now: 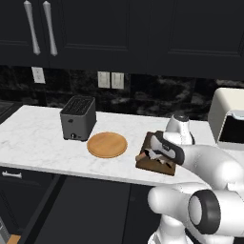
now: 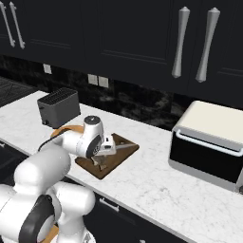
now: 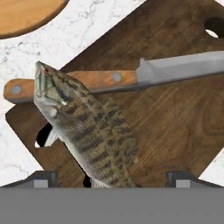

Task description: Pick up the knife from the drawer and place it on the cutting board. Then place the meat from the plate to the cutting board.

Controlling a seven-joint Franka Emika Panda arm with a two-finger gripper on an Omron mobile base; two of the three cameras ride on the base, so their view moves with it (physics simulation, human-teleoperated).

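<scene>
fish (image 3: 87,131) tail hidden low between the jaws, plate (image 3: 26,15) and knife (image 3: 118,78) tip cut off

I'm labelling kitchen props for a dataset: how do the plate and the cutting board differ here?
The plate is round and light tan-orange; the cutting board is rectangular and dark brown. The plate lies bare, while the cutting board carries the knife, with the fish-shaped meat over it. The cutting board has a hole near one edge; the plate has none. Both look wooden and lie flat on the marble counter.
</scene>
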